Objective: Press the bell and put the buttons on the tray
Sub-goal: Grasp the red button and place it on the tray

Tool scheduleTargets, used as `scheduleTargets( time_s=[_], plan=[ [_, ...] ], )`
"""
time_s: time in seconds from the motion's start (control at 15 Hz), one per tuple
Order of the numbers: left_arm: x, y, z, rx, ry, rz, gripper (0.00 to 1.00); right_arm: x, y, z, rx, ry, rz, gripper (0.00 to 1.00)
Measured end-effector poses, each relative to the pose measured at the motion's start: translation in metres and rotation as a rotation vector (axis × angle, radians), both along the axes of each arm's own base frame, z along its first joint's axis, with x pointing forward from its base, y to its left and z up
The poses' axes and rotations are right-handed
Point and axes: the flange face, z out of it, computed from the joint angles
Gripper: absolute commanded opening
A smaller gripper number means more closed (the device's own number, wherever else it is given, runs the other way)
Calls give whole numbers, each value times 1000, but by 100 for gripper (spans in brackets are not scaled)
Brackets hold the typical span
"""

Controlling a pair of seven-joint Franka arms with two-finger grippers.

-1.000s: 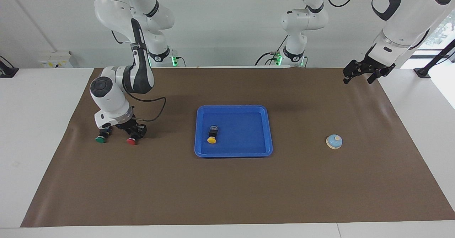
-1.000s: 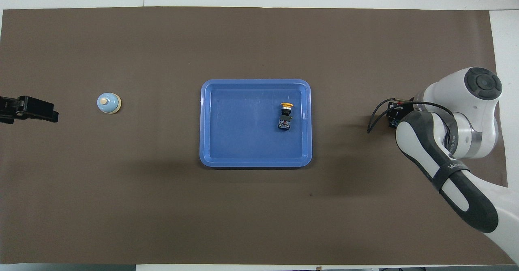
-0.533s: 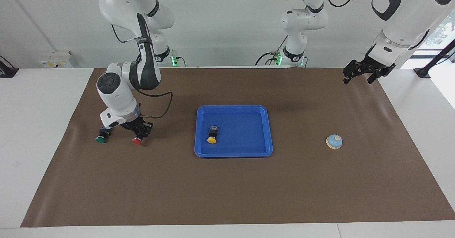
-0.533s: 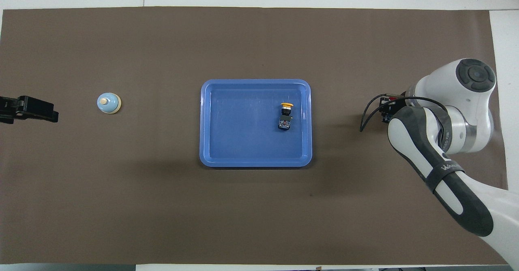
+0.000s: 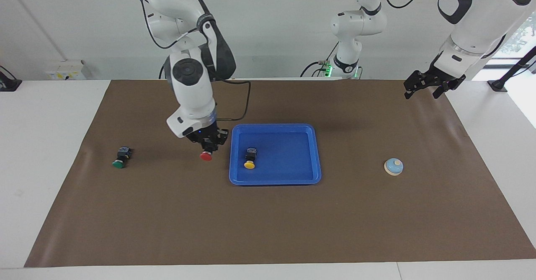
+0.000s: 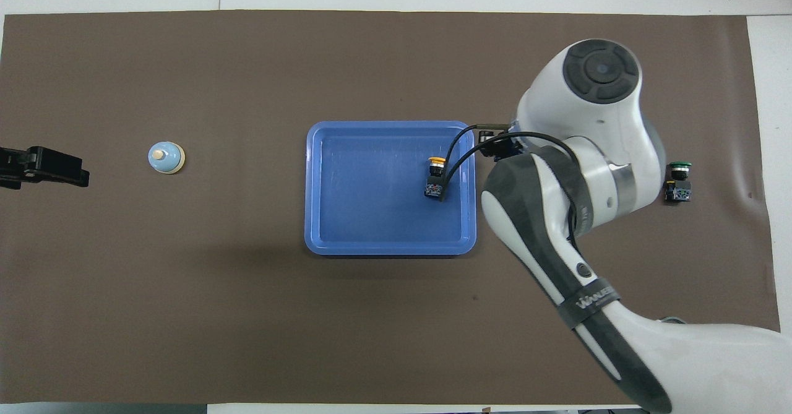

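Brown matting (image 5: 268, 221) covers the table, and the facing view runs from the right arm's end to the left arm's. At the right arm's end the green button (image 5: 119, 159) lies on the mat on its side, its green cap toward the table's far edge from the robots; the overhead view shows it (image 6: 679, 179) just clear of the arm. Next comes the right gripper (image 5: 207, 146), raised over the mat just beside the blue tray (image 5: 293, 180), its fingers clamped on the black body of the red button (image 5: 205, 155), whose red cap points away from the robots. In the overhead view the arm hides that button. The tray sits mid-table, and in it, toward the right arm's end, lies the yellow button (image 5: 250, 159), cap pointing away from the robots. Well apart from the tray, toward the left arm's end, the bell (image 5: 393, 166) stands upright on the mat. The left gripper (image 5: 423, 88) waits in the air over the mat's edge at the left arm's end, fingers spread wide and holding nothing.
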Motion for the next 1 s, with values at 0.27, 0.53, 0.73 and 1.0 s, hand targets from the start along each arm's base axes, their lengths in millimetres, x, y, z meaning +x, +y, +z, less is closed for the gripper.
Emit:
scheduleTargets(
  time_s=[0.27, 0.53, 0.73, 1.0],
  plan=[
    [0, 0, 0, 0, 0, 0, 100, -25, 103, -12, 6, -4, -7, 0],
    [0, 0, 0, 0, 0, 0, 100, -36, 160, -59, 10, 9, 18, 0],
    [0, 0, 0, 0, 0, 0, 100, -35, 172, -85, 28, -3, 26, 0],
    [0, 0, 0, 0, 0, 0, 100, -34, 171, -94, 39, -22, 34, 0]
  ],
)
